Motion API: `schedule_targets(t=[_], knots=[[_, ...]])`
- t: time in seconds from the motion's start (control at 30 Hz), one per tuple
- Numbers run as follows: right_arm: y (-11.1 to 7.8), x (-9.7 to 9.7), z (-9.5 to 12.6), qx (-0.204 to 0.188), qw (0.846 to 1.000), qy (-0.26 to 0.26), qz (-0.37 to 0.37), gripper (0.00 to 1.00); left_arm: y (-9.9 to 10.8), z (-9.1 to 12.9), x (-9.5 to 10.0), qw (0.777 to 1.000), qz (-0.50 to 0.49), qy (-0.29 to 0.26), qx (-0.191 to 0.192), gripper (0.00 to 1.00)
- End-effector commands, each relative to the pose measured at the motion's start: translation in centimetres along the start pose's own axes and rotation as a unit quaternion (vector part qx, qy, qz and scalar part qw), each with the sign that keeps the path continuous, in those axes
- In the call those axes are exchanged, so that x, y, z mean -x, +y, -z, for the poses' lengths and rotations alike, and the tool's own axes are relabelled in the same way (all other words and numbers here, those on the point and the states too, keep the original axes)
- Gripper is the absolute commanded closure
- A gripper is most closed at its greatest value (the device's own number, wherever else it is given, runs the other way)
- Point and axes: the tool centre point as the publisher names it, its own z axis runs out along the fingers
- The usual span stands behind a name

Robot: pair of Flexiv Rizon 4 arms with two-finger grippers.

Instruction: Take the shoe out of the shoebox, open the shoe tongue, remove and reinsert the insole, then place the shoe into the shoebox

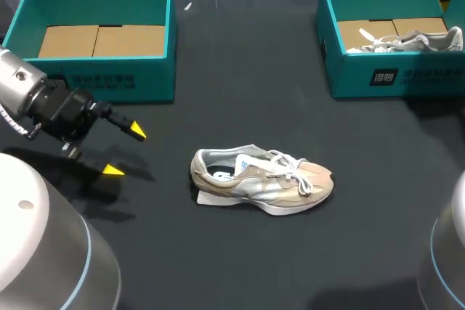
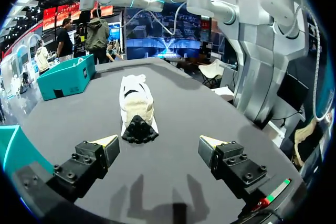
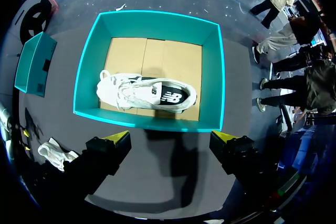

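Two risks showed: with the left jaws spread and empty and the shoe [image 2: 137,103] lying on the counter [image 2: 210,108] straight ahead, heel nearest, a shallow pinch could shove it away or snag its laces [image 1: 290,168]. It was beige and silver, with a pale sheet [image 1: 205,197] poking from under its heel. Beyond the spread right jaws, a white shoe [image 3: 142,94] lay in a teal shoebox [image 3: 86,72].

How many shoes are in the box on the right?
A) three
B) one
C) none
B: a single white shoe lies in the right box, while the tan shoe is out on the table.
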Motion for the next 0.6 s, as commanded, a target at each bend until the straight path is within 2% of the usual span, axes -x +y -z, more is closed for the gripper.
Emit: schedule_targets(t=[0.03, 0.27, 0.33, 0.6], knots=[[-0.1, 0.0, 0.0, 0.000, 1.000, 0.000, 0.000, 0.00, 1.8, -1.3, 0.4, 0.999, 0.019, -0.022, -0.030, 0.00], [-0.1, 0.0, 0.0, 0.000, 1.000, 0.000, 0.000, 0.00, 2.5, -2.9, 0.8, 0.997, 0.036, -0.048, -0.044, 0.00], [-0.1, 0.0, 0.0, 0.000, 1.000, 0.000, 0.000, 0.00, 2.1, -2.8, 0.7, 0.999, 0.030, -0.030, -0.031, 0.00], [-0.1, 0.0, 0.0, 0.000, 1.000, 0.000, 0.000, 0.00, 2.1, -2.8, 0.7, 0.999, 0.030, -0.030, -0.031, 0.00]])
